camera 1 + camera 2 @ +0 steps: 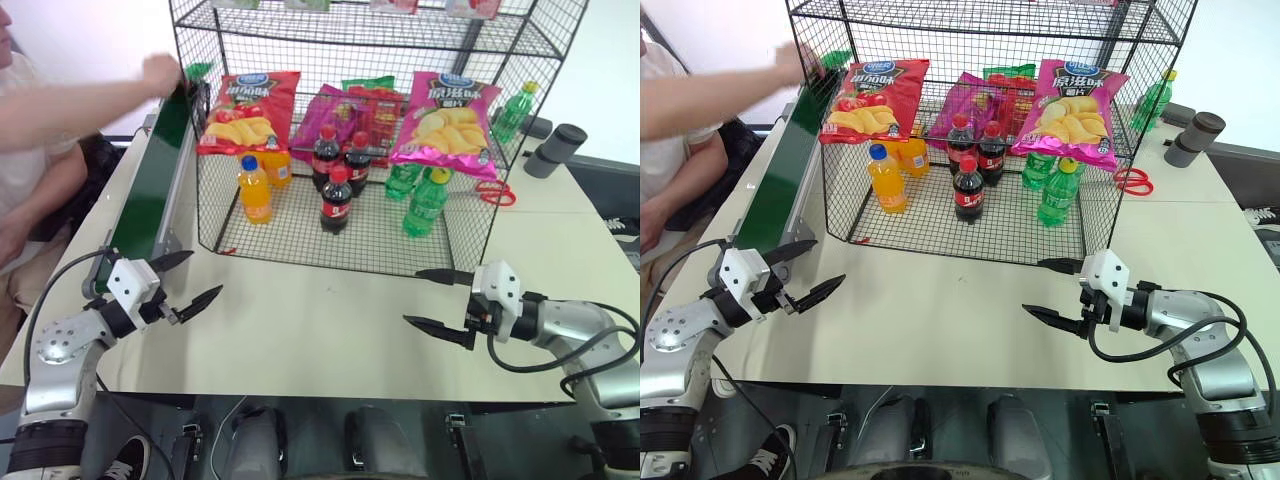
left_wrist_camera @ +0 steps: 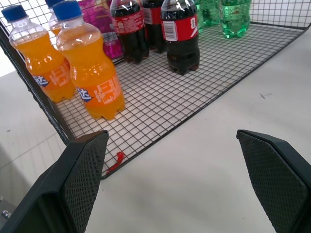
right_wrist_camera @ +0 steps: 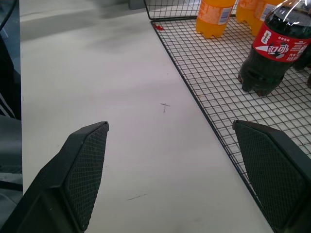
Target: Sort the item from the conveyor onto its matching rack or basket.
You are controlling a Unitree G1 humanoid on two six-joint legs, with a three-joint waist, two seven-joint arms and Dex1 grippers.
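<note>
Lying far from jaws: green crisp bag [image 1: 197, 71]

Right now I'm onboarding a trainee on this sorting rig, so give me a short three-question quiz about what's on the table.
1. True or false: both the left gripper and the right gripper are open with nothing in them.
2. Which drink stands nearest the conveyor inside the wire rack? A) cola bottle B) orange soda bottle C) green soda bottle
3. What reaches over the far end of the conveyor?

Key: 1 true; 2 B; 3 a person's hand.
</note>
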